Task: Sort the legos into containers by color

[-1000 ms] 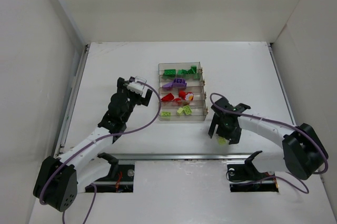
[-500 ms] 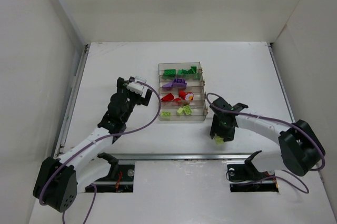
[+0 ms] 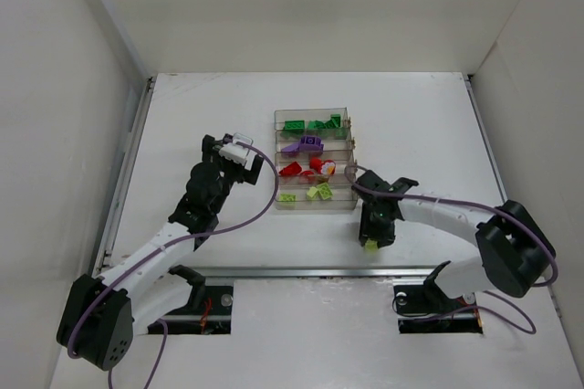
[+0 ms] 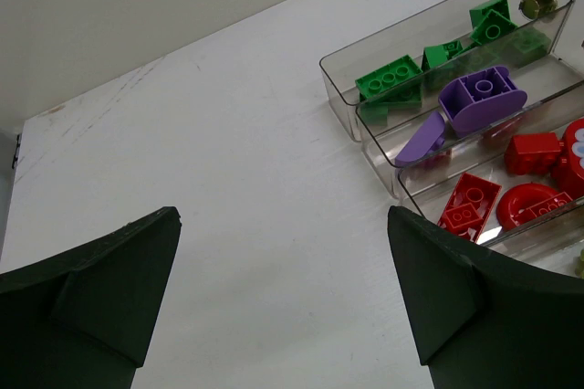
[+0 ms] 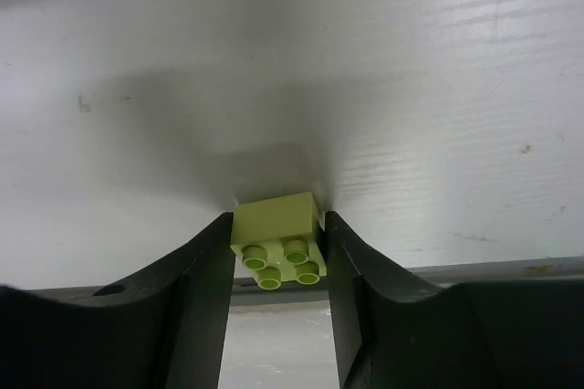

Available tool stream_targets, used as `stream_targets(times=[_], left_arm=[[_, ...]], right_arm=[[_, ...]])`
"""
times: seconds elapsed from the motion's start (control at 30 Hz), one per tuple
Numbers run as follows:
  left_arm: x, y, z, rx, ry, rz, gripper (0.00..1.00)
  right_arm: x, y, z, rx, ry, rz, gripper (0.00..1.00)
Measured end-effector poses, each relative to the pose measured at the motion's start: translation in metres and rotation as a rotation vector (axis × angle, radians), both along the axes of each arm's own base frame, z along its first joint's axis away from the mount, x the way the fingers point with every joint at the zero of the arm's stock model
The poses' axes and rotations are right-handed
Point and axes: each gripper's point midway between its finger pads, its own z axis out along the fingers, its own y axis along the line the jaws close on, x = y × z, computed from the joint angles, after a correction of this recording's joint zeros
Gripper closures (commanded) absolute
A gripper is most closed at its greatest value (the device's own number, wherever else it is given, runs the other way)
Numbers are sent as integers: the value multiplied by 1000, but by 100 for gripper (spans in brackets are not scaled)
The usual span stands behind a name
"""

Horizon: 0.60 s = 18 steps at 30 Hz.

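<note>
Brick's pinched, tidy carry is up next

Right jaws are clenched on the lime-green brick (image 5: 276,223) down by the desk's (image 3: 429,115) near edge, right of the clear tray (image 3: 315,209). Left jaws hang released beside the tray, gripping nothing. I'd lift straight up, swing over the nearest row (image 3: 341,194) where the other lime bricks sit, then let go low so it can't bounce out.

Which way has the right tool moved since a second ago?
Yes: the right tool, gripping the lime brick, slid left, nearer the tray's right corner.
</note>
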Motion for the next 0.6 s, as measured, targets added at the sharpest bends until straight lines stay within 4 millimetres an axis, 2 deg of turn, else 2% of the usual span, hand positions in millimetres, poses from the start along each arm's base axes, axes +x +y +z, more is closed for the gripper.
stream_targets(times=[0.1, 0.17, 0.23, 0.33, 0.43, 0.5, 0.6], left_arm=[[0, 0, 0, 0, 0, 0, 5], [0, 0, 0, 0, 0, 0, 5], [0, 0, 0, 0, 0, 0, 5], [0, 0, 0, 0, 0, 0, 5], [0, 0, 0, 0, 1, 1, 5], [0, 1, 0, 6, 1, 2, 5], [-1, 3, -1, 16, 2, 11, 5]], right_arm=[[10, -3, 11, -25, -49, -27, 100], [24, -4, 31, -31, -127, -57, 100], [46, 0, 63, -8, -244, -81, 100], [85, 14, 121, 76, -457, -101, 100], [111, 26, 150, 100, -560, -64, 100], [128, 37, 151, 74, -566, -16, 99], [148, 56, 128, 35, -519, 66, 89]])
